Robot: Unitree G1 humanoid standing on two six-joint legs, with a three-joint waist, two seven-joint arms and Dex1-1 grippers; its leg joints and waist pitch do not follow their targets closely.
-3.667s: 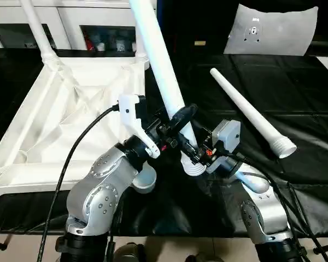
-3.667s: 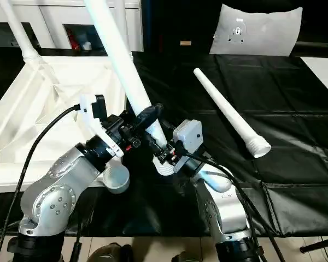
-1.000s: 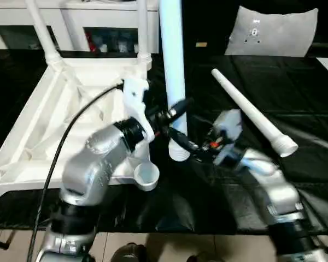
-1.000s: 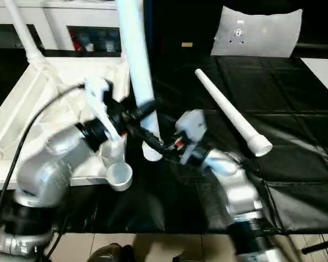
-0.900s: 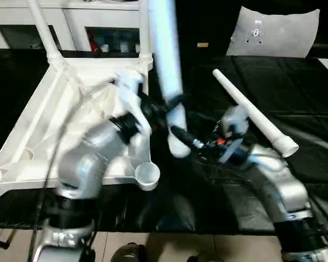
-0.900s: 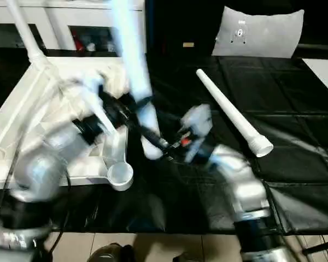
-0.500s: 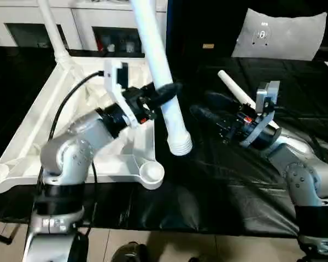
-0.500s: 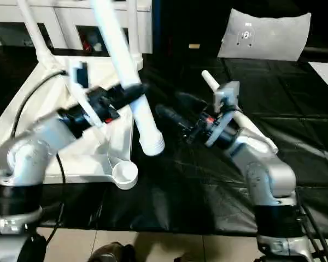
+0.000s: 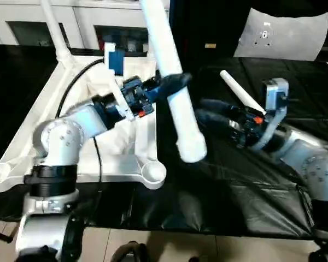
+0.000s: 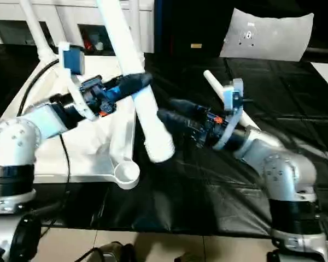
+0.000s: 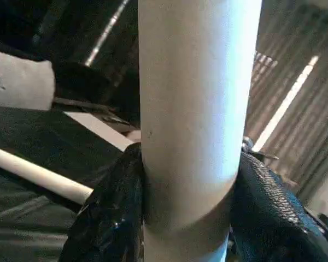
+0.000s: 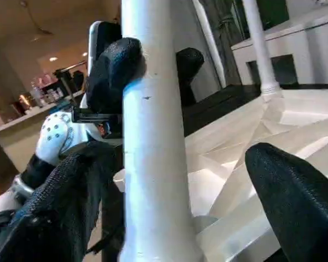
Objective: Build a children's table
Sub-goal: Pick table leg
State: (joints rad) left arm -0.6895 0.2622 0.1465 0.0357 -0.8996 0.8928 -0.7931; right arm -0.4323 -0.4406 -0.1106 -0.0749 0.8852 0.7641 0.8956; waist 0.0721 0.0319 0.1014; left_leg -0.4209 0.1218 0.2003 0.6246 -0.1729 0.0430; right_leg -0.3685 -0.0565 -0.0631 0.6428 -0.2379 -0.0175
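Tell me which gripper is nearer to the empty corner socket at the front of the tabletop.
Left. The left gripper, clamped on the raised leg, hangs above and just behind the socket. The right gripper, jaws open, sits farther off to the socket's right, over the black cover.

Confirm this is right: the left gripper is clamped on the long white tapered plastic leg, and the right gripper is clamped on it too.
Not quite. The left gripper is clamped on the long white tapered plastic leg, but the right gripper is open beside it, not gripping. The right wrist view shows its fingers spread clear of the leg.
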